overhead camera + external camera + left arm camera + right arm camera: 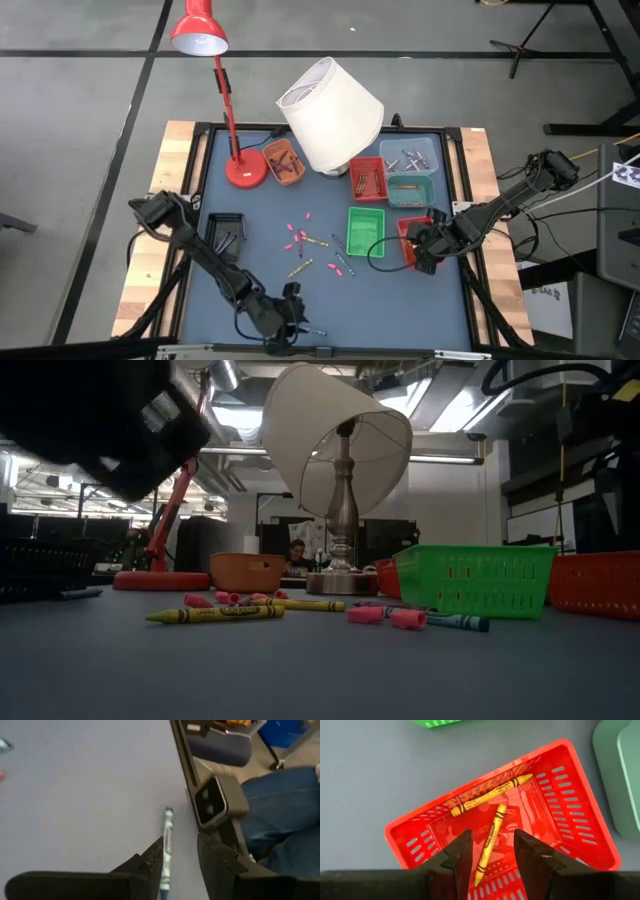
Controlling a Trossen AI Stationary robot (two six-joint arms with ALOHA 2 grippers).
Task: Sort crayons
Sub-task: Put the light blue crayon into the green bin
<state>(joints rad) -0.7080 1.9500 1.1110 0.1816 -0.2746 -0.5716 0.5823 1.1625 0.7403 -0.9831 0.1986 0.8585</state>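
A pale grey crayon lies flat on the blue table near its front edge. My left gripper reaches down to it, open, one finger on either side of the crayon's near end. My right gripper hangs open over a red tray at the right, pointing down. Two yellow crayons lie at an angle to each other on the tray's floor, below the fingers. Several pink erasers and yellow and blue crayons lie loose mid-table, and they also show in the low view.
A green tray, a black tray, and red, teal, clear and orange trays stand around the middle and back. A red desk lamp and a white-shaded lamp stand at the back. A person's legs show past the front edge.
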